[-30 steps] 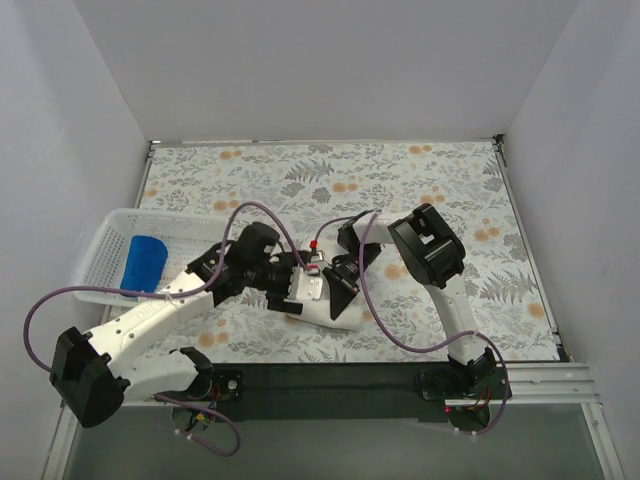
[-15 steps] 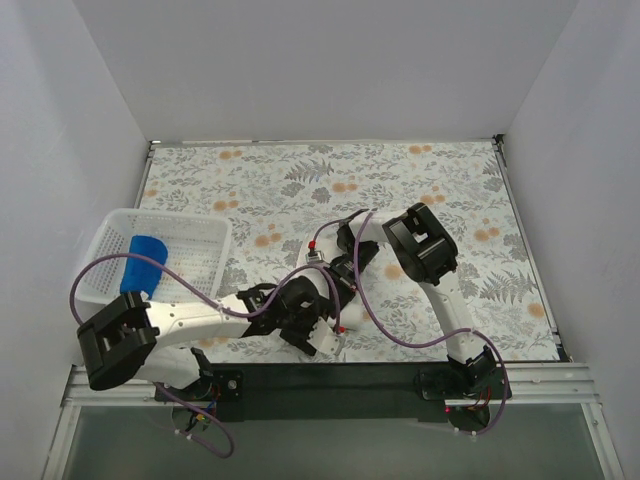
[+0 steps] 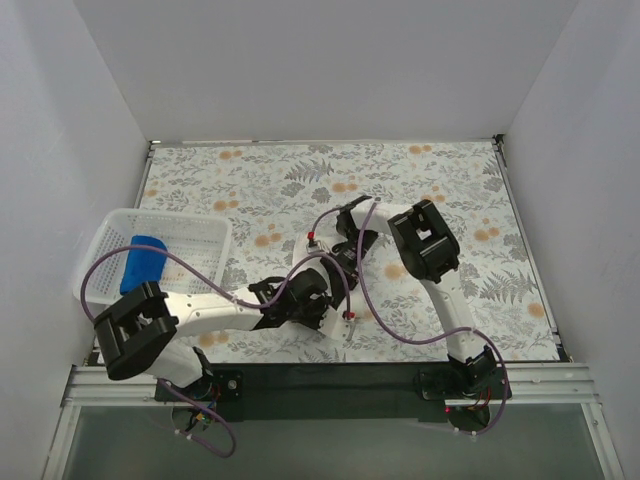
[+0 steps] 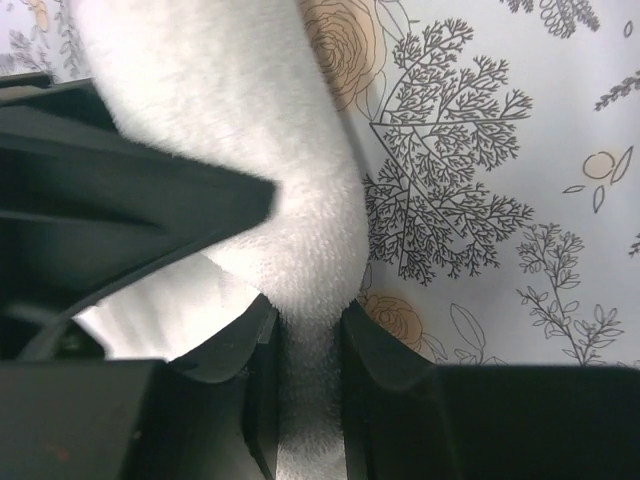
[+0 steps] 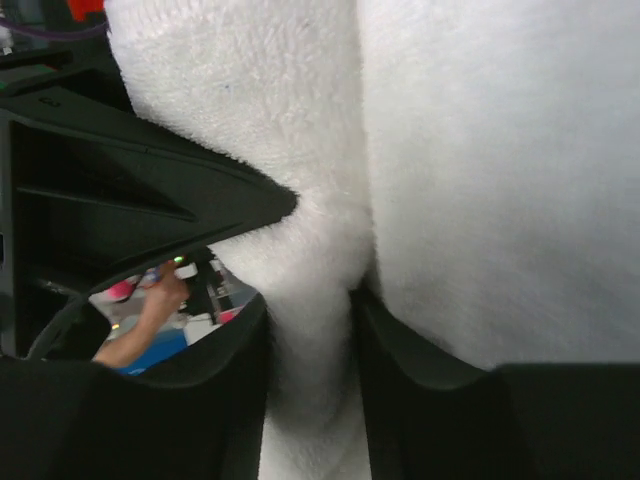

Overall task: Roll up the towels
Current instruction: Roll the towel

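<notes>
White towel (image 4: 290, 150): plush, bunched, at the near middle of the floral surface (image 3: 430, 180). Left hand (image 4: 308, 322) clamped on one fold of it, right hand (image 5: 310, 312) clamped on another. Blue towel (image 3: 145, 263): rolled, in the basket (image 3: 200, 235) at left. Risk: with the hands crowded together, an uneven pull may slip a fold from either pinch and slacken the roll

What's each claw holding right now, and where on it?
Both hold the white towel: the left claw pinches a bunched fold of it, the right claw another fold. Which end is unclear.
</notes>
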